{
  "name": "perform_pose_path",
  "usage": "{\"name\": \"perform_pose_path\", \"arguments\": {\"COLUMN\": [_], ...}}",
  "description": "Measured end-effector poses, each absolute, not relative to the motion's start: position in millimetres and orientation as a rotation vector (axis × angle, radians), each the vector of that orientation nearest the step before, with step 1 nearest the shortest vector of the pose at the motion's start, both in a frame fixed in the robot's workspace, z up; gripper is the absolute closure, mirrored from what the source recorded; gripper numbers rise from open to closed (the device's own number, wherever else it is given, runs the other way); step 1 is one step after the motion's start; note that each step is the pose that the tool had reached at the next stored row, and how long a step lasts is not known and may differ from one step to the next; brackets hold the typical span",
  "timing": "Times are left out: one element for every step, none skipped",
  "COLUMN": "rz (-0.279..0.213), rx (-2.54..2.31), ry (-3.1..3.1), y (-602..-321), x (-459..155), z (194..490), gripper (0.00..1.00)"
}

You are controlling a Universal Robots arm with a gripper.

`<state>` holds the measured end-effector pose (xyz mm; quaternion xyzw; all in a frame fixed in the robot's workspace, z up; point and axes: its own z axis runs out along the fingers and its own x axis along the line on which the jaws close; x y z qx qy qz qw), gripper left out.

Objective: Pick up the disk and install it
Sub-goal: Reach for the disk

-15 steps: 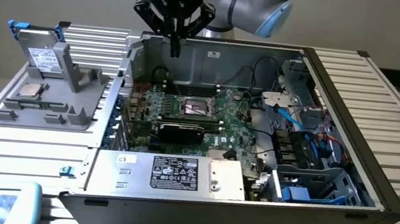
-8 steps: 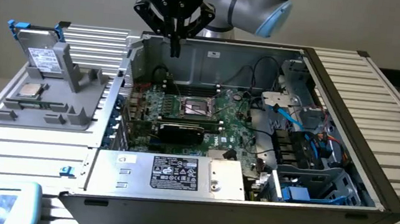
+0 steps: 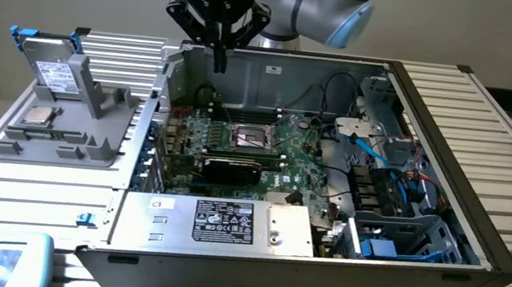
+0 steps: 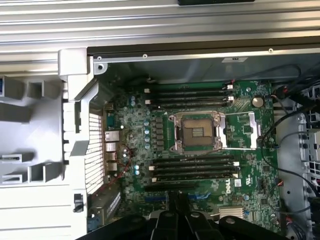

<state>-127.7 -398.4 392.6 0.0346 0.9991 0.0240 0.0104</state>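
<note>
On the wrist view I read "DELL" in white on the green motherboard (image 4: 250,172), beside the open processor socket (image 4: 197,131). The gripper (image 3: 216,65) has lettering on its body, possibly "Robotiq", too blurred to be sure. Its fingers are pressed together on nothing, above the open case (image 3: 291,83). The disk (image 3: 55,74) stands in the grey holder (image 3: 97,109) at the exterior view's left, outside the case and well apart from the gripper. I cannot read its white label, nor the black label on the silver box (image 3: 285,232).
</note>
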Motion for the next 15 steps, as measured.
{"name": "perform_pose_path", "arguments": {"rz": [0.075,0.075,0.075,0.075,0.075,0.075,0.075,0.075,0.075,0.075,0.075,0.075,0.075,0.075,0.075], "rx": [0.108,0.108,0.108,0.108,0.108,0.108,0.108,0.108,0.108,0.108,0.108,0.108,0.108,0.108,0.108], "ry": [3.118,3.118,3.118,3.118,3.118,3.117,3.118,3.118,3.118,3.118,3.118,3.118,3.118,3.118,3.118], "y": [-398,-398,-398,-397,-397,-397,-396,-396,-396,-396,-396,-395,-395,-395,-395], "x": [-132,-136,-141,-145,-150,-154,-159,-164,-168,-173,-177,-182,-186,-191,-195], "z": [393,393,393,393,393,393,393,393,393,393,393,393,393,393,392], "gripper": [0.89,0.89,0.89,0.89,0.89,0.89,0.89,0.89,0.89,0.89,0.89,0.89,0.89,0.89,0.89]}}
